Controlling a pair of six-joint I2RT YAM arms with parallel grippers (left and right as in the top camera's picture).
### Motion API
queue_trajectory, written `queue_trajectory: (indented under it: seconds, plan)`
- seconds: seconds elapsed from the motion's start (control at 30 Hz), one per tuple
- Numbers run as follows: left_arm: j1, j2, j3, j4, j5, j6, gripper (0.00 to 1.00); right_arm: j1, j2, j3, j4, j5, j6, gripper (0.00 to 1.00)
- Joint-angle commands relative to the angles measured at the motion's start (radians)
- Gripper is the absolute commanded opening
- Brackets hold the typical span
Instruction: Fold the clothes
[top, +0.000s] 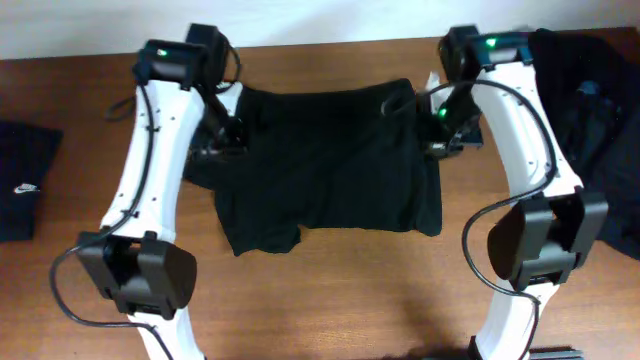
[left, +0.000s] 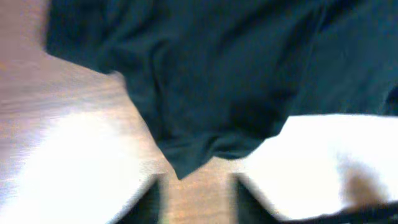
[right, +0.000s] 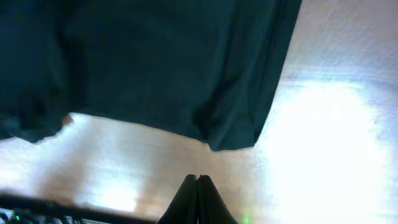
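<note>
A black garment (top: 320, 160) lies spread out and rumpled in the middle of the wooden table (top: 330, 300). My left gripper (top: 222, 140) is at its left edge. In the left wrist view the garment (left: 217, 74) fills the top, and a corner of it ends just above my left gripper (left: 196, 190). That gripper's jaws stand a little apart with only bare wood between them. My right gripper (top: 440, 135) is at the garment's right edge. In the right wrist view the gripper (right: 197, 180) is shut on nothing, just clear of the cloth's hem (right: 230, 140).
A folded black garment with a small white logo (top: 25, 180) lies at the table's left edge. A heap of dark clothes (top: 590, 100) sits at the far right. Both arm bases (top: 140, 275) (top: 535, 240) stand near the front edge.
</note>
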Motion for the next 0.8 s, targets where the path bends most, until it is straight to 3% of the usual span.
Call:
queue_trajectory:
  seconds: [0.0, 0.43, 0.77]
  plan:
    - [-0.042, 0.0, -0.077, 0.001, 0.065, -0.005, 0.01, 0.024, 0.001, -0.092, 0.02, -0.024, 0.004, 0.04]
    - [-0.143, 0.0, -0.314, 0.207, 0.065, -0.013, 0.01, 0.042, 0.001, -0.329, 0.26, -0.023, 0.004, 0.04]
    - [-0.143, 0.0, -0.397, 0.263, 0.064, -0.013, 0.01, 0.019, -0.015, -0.371, 0.301, 0.018, 0.003, 0.04]
